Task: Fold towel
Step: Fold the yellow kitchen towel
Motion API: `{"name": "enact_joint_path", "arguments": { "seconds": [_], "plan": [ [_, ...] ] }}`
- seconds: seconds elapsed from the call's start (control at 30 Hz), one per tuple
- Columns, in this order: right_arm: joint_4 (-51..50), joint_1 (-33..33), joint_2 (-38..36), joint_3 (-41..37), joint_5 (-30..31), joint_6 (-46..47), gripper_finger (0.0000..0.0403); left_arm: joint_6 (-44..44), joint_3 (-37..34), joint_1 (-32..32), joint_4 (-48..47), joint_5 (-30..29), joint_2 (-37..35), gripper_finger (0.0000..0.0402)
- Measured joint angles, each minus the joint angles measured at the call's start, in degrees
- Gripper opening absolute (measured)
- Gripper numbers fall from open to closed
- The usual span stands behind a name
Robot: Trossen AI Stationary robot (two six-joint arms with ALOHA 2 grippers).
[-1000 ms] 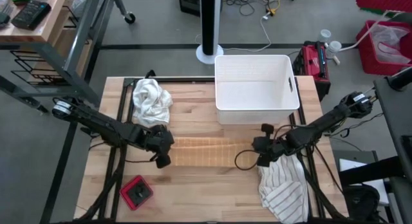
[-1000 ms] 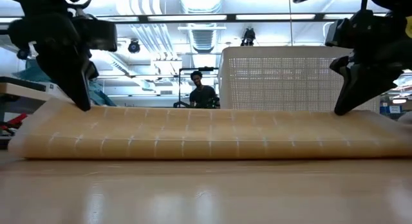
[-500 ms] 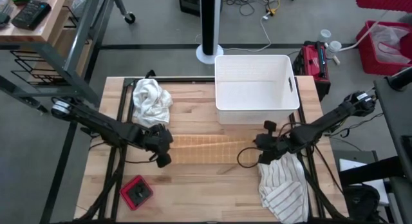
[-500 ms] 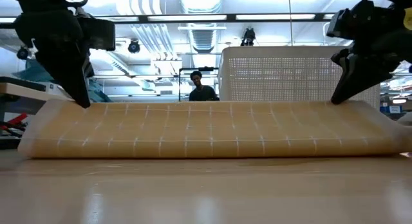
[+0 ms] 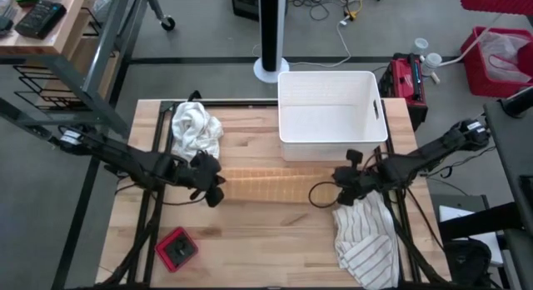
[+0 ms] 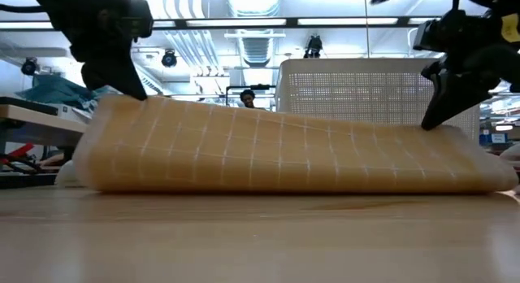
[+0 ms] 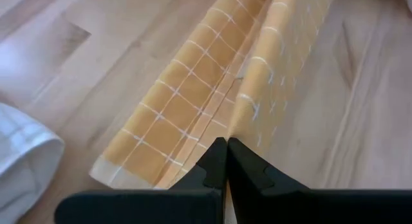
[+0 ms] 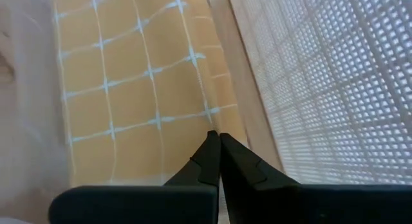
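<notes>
You're mid-fold: the left gripper [image 7: 226, 141] and right gripper [image 8: 214, 139], both pinched shut on the yellow checked towel [image 5: 266, 188] (mid-table, before the white basket [image 5: 331, 115]), apparently haven't laid its raised edge down yet.

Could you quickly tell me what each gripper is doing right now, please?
Left gripper: shut on the yellow checked towel, lifting its end.
Right gripper: shut on the towel's other end, beside the white basket.

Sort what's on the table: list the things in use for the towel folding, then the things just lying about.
In use:
yellow checked towel
left gripper, shut on its edge
right gripper, shut on its other end

Lying about:
white basket
white cloth
striped cloth
red object
</notes>
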Motion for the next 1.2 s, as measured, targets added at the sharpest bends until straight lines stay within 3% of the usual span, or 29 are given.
{"name": "enact_joint_path", "arguments": {
  "seconds": [0.43,0.7,1.2],
  "plan": [
    [0.2,-6.5,1.6,-0.3,0.1,-6.2,0.0000,5.2,-0.5,5.9,-0.8,-2.8,5.7,0.0000],
    [0.4,-8.6,1.5,-0.7,0.4,-7.2,0.0000,6.9,-0.5,9.1,-0.8,-9.0,6.6,0.0000],
    [0.8,-10.2,1.4,-1.6,-1.3,-4.9,0.0000,4.7,-3.5,15.0,-0.3,-7.7,12.0,0.0000]
  ]
}}
